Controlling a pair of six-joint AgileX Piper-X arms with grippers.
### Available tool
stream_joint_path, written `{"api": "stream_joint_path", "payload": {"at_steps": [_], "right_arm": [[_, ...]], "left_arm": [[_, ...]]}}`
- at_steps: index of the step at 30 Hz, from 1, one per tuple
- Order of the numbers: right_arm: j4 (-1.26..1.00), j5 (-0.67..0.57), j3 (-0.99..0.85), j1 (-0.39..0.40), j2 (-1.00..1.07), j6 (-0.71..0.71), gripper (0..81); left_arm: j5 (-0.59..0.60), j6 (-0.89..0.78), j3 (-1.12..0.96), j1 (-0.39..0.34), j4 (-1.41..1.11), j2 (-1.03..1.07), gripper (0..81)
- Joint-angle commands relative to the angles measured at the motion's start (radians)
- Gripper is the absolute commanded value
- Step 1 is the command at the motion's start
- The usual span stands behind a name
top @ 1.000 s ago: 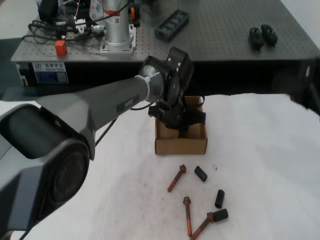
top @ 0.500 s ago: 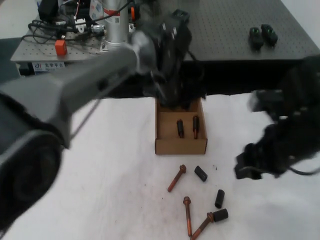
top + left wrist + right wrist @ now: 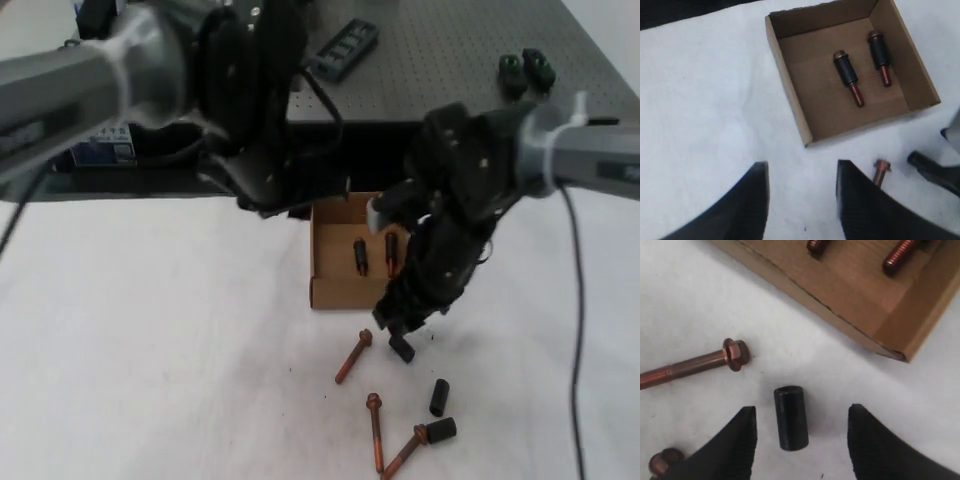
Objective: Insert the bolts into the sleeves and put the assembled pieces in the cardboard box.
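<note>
High view, cardboard box (image 3: 350, 292) on white tabletop (image 3: 150, 380) holding two assembled pieces (image 3: 360, 256), left wrist view, left fingers (image 3: 752, 200) wide apart and empty beside box, right wrist view, right fingers (image 3: 735, 445) open either side of loose black sleeve (image 3: 791, 417), bolt (image 3: 695, 362) nearby

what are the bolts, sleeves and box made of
Bolts: metal, copper-coloured finish with a dull sheen and threads; probably plated steel. Sleeves: smooth matte black, plastic or blackened metal, cannot tell which. Box: plain brown cardboard, with raw cut edges.
</note>
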Motion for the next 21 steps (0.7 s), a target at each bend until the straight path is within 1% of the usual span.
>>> {"api": "stream_joint_path", "payload": {"at_steps": [1,6,8,11,14,18,20,21], "right_arm": [[0.024,0.021,-0.023,0.005,0.025,-0.025,39.8],[0.051,0.051,-0.024,0.009,0.064,-0.026,39.6],[0.064,0.057,-0.024,0.013,0.075,-0.026,38.3],[0.074,0.056,-0.024,0.014,0.085,-0.026,30.0],[0.065,0.056,-0.024,0.014,0.090,-0.028,20.0],[0.054,0.056,-0.024,0.014,0.090,-0.073,8.7],[0.061,0.061,-0.024,0.014,0.090,-0.079,1.6],[0.067,0.060,-0.024,0.014,0.087,-0.079,3.0]], "left_arm": [[-0.022,0.017,0.013,0.006,-0.016,-0.033,31.4],[-0.032,0.020,0.101,0.036,-0.016,-0.125,31.4],[-0.032,0.020,0.128,0.056,-0.020,-0.154,31.4],[-0.024,0.023,0.152,0.085,-0.020,-0.175,31.4],[0.035,0.057,0.161,0.104,-0.008,-0.173,31.4],[0.054,0.129,0.161,0.106,0.011,-0.159,31.4],[0.080,0.153,0.161,0.106,0.003,-0.149,31.4],[0.103,0.165,0.161,0.104,-0.007,-0.142,31.4]]}}
